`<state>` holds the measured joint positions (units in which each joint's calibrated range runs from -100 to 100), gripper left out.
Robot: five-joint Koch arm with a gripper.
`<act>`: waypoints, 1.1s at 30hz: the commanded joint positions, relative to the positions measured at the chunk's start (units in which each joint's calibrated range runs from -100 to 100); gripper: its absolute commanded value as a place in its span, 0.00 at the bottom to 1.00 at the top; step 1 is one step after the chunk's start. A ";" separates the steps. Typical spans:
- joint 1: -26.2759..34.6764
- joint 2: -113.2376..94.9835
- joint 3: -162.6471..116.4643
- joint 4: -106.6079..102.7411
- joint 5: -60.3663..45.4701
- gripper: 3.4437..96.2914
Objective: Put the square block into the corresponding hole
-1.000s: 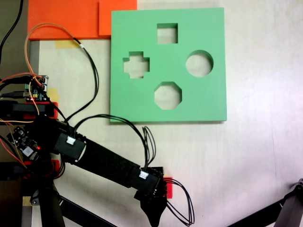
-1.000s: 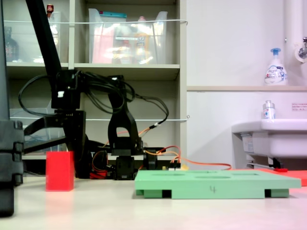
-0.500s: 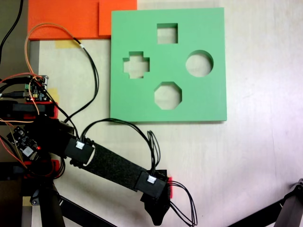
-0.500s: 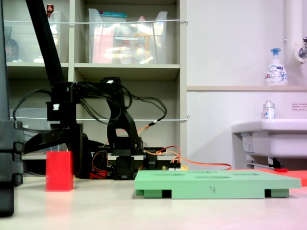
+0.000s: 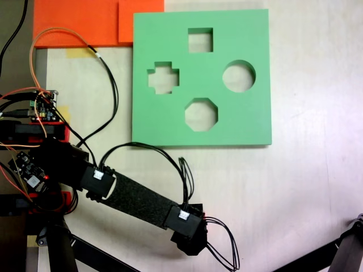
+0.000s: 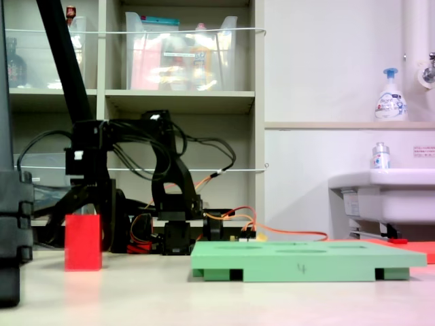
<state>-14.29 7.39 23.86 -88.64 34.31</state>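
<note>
Grasp step in hand. Gripper (image 6: 83,207) down over square block (image 6: 83,242) in second exterior view; block upright on table, well apart from green board (image 5: 201,76). Jaw state unclear, perhaps straddling, cannot tell. Next: secure grip, lift, carry to square hole (image 5: 200,40), align edges.

Pale beige matte tabletop (image 6: 224,299) occupies the foreground in the second exterior view. Behind it, at 10 o'clock, a light grey shelving unit (image 6: 257,102) holds clear plastic storage bins (image 6: 180,54). At 3 o'clock a white ceramic sink (image 6: 384,193) is mounted against a plain white wall (image 6: 326,61). A white pump soap bottle with a blue top (image 6: 391,96) stands on the ledge above.
</note>
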 commanded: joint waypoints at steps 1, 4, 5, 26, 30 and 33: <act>0.05 -0.26 -0.03 2.51 -0.34 0.45; -0.10 -0.40 -1.43 2.51 -0.20 0.38; -0.20 -0.54 -2.13 2.51 -0.05 0.35; 2.88 -37.69 -2.82 -11.36 10.99 0.14; 9.52 -50.68 0.86 -11.36 17.63 0.15; 15.82 -53.62 0.86 -11.36 23.00 0.17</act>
<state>-1.64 -43.37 21.61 -97.45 53.65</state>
